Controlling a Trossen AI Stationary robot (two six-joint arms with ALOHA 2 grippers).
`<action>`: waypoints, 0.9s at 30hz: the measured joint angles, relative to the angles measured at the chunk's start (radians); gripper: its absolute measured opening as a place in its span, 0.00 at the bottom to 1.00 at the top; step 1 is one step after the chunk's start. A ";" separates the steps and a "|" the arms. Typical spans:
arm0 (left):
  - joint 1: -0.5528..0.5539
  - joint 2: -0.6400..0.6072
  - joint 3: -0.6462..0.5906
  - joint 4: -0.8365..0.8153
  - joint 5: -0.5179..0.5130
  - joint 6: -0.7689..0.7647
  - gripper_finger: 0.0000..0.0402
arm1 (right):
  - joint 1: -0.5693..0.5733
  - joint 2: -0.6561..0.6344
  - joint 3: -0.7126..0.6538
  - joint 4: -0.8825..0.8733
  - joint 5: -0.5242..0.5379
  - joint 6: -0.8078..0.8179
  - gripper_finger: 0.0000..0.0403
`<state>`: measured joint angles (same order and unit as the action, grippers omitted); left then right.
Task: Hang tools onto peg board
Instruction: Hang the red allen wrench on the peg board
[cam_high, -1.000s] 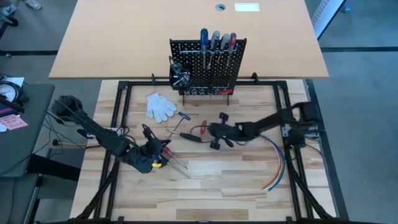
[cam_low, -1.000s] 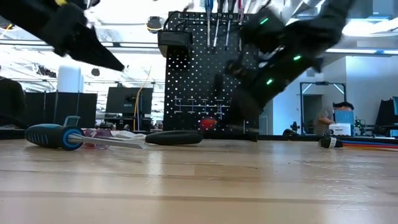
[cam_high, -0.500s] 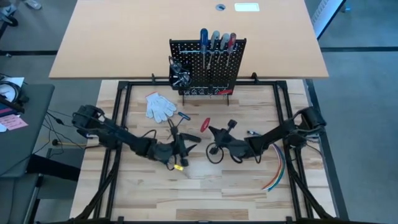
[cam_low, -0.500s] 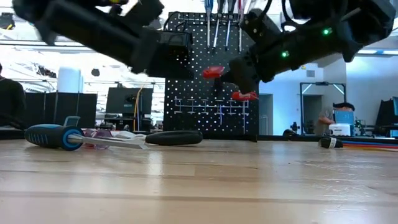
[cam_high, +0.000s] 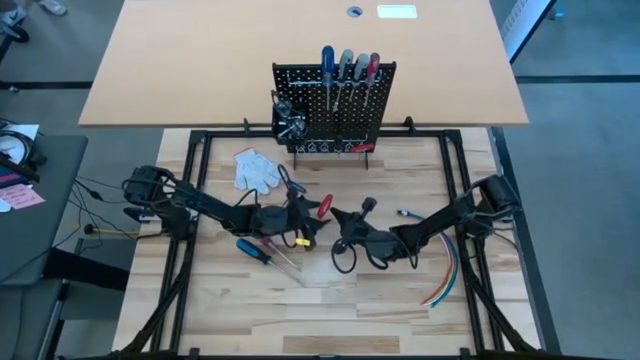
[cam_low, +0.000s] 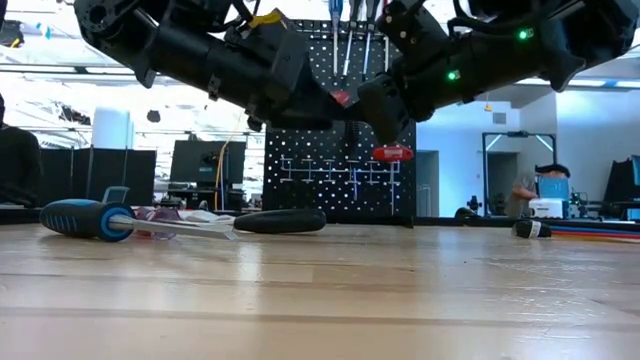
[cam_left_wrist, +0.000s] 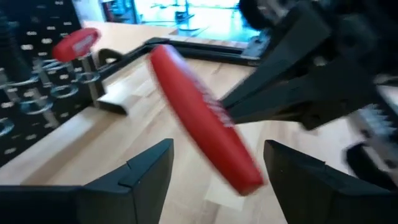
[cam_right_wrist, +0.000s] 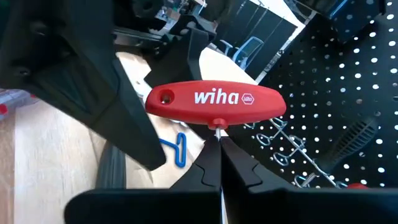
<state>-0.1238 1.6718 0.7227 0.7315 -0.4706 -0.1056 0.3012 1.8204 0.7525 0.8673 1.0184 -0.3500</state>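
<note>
Right pincer (cam_high: 335, 218) sits mid-counter, fingers closed on the thin metal shaft of a red T-handle tool (cam_right_wrist: 216, 103), handle raised off the counter (cam_high: 370, 290) and marked "wiha". Left pincer (cam_high: 312, 222) faces it from 9 o'clock, fingers (cam_left_wrist: 134, 177) spread wide with the red handle between them, not touching either one. In the low view both pincers meet above the counter in front of the peg board (cam_low: 345, 125). Peg board stands upright at 12 o'clock of the pincers, at the far counter edge, with four screwdrivers (cam_high: 347, 72) hung along its top and a small black bin (cam_high: 288, 122) on its 9 o'clock side. White gloves (cam_high: 258, 170) lie at 11 o'clock. Blue-handled screwdriver (cam_high: 254, 249) lies flat at 8 o'clock of the pincers. Coloured wires (cam_high: 450, 265) lie at 4 o'clock.
</note>
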 joint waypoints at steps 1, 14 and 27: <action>0.000 0.000 0.000 0.006 0.004 0.005 0.59 | 0.000 0.000 0.000 0.000 -0.005 0.000 0.00; 0.000 -0.002 -0.001 0.014 0.003 0.042 0.25 | 0.000 -0.001 0.000 -0.012 -0.030 0.000 0.00; -0.030 -0.170 0.000 -0.314 -0.008 0.096 0.09 | 0.012 -0.032 0.000 -0.120 -0.153 -0.066 0.24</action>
<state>-0.1534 1.5023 0.7227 0.4170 -0.4788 -0.0094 0.3127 1.7883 0.7521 0.7474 0.8654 -0.4165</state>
